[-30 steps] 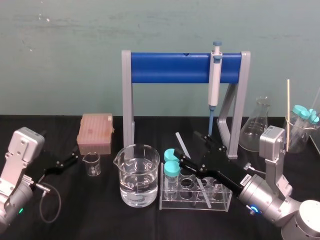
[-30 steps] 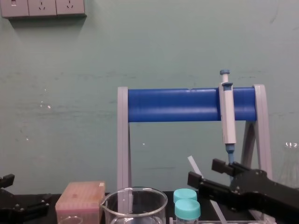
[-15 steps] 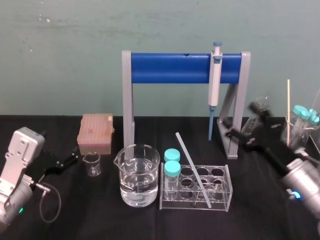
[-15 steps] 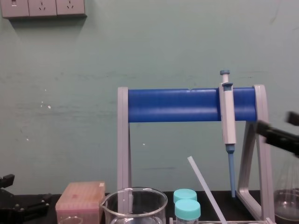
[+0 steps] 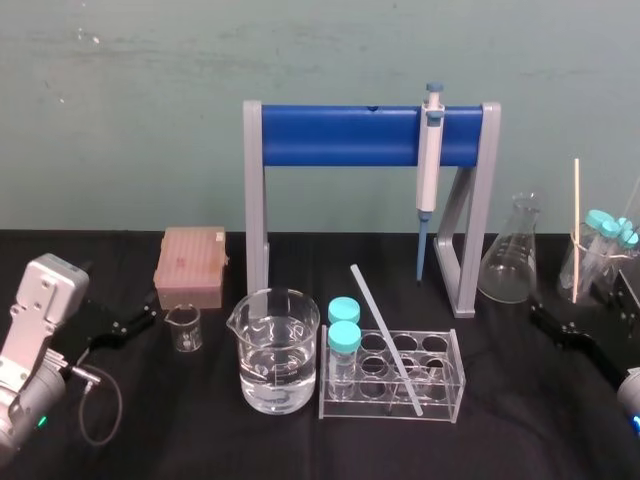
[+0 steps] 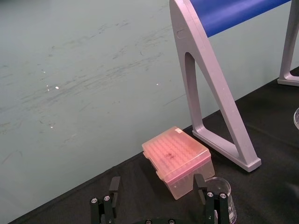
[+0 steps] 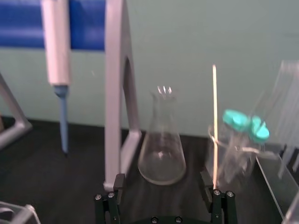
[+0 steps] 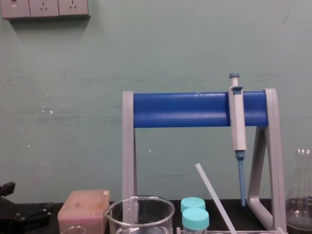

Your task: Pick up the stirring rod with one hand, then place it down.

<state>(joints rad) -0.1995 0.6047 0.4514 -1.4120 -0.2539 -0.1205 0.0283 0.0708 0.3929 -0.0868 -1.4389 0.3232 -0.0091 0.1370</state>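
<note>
A black bench [image 5: 200, 435] runs back to a scuffed teal wall [image 5: 120, 110] with a row of sockets [image 8: 45, 8] high on it. The stirring rod [image 5: 385, 338] leans tilted in the clear tube rack [image 5: 452, 375] at the bench's middle, its upper end free, beside a beaker of water [image 5: 278, 350]. The right hand [image 5: 555, 325] sits low at the bench's right side near a conical flask [image 5: 512, 262], released with fingers spread, well apart from the rod. The left hand [image 5: 138, 322] is parked at the left by a pink tip box [image 5: 192, 265], likewise released.
</note>
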